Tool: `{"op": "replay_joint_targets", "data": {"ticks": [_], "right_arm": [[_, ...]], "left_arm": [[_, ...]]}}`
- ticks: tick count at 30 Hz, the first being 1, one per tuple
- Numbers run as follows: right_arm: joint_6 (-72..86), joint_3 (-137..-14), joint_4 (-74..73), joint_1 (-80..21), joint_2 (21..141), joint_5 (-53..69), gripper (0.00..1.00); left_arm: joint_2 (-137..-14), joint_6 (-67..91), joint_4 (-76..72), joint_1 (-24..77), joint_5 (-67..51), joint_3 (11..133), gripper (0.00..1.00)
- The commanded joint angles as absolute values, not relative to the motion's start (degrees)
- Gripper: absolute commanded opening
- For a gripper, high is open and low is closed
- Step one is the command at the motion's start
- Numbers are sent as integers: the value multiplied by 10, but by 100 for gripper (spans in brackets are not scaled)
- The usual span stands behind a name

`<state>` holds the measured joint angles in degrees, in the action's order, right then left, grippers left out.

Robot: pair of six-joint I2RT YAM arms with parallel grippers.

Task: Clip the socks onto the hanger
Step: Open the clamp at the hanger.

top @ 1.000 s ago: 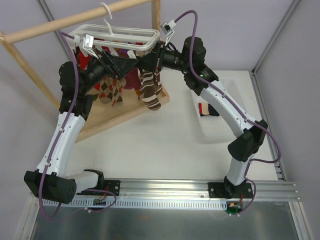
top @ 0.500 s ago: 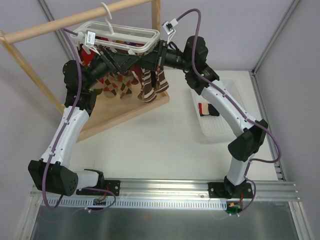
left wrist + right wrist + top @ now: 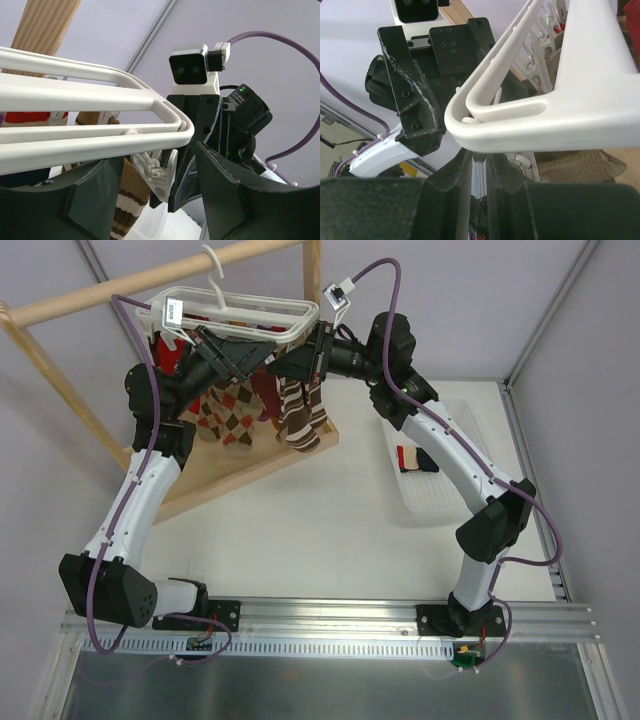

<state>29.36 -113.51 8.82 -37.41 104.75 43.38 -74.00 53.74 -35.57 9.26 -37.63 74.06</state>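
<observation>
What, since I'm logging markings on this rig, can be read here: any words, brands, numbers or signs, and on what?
No text can be read in any view.
Right wrist camera: lenses only, no lettering.
Left wrist camera: no lettering shows.
Circuit board at the right arm's base: any print is too small to read.

From my remote seat I see a wooden stand (image 3: 120, 285) at the far left of the bench (image 3: 320, 540); its round rail slants across the top, one upright (image 3: 313, 265) rises at the right end, and a slanted leg (image 3: 50, 370) drops on the left; its flat base board (image 3: 250, 468) lies on the bench; a white basket (image 3: 425, 498) sits well apart to the right; a metal track (image 3: 330, 612) runs along the near edge; grey walls enclose the far side.
</observation>
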Motion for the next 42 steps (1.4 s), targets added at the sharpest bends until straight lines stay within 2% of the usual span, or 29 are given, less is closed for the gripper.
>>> {"op": "replay_joint_targets", "data": {"ticks": [1,9,12,15,19,22,24,25,32,35,36,42], "right_arm": [[300,-1137,121,-374,1028,449,1],[308,-1135,129,-372,1032,448,1],[310,-1135,129,-371,1033,451,3],[308,-1132,127,-369,1033,451,12],[288,-1133,98,-367,1027,446,39],[257,-1130,65,-366,1014,435,53],[232,-1126,50,-363,1006,425,60],[226,-1121,39,-362,996,423,63],[174,-1100,-19,-346,957,389,68],[132,-1095,-65,-344,941,364,70],[121,-1093,-86,-344,934,355,75],[35,-1067,-155,-345,887,259,79]], "left_arm": [[-743,561,-418,85,-372,738,57],[-741,560,-417,85,-366,726,47],[-742,558,-417,85,-361,724,36],[-744,559,-416,85,-359,724,30],[-747,559,-404,85,-358,728,24],[-745,554,-381,85,-349,732,19],[-743,548,-367,85,-340,734,17],[-741,545,-360,85,-335,736,13],[-729,530,-278,85,-302,756,0],[-722,519,-245,85,-294,766,0],[-720,519,-246,85,-293,765,0],[-709,506,-193,86,-254,780,0]]}}
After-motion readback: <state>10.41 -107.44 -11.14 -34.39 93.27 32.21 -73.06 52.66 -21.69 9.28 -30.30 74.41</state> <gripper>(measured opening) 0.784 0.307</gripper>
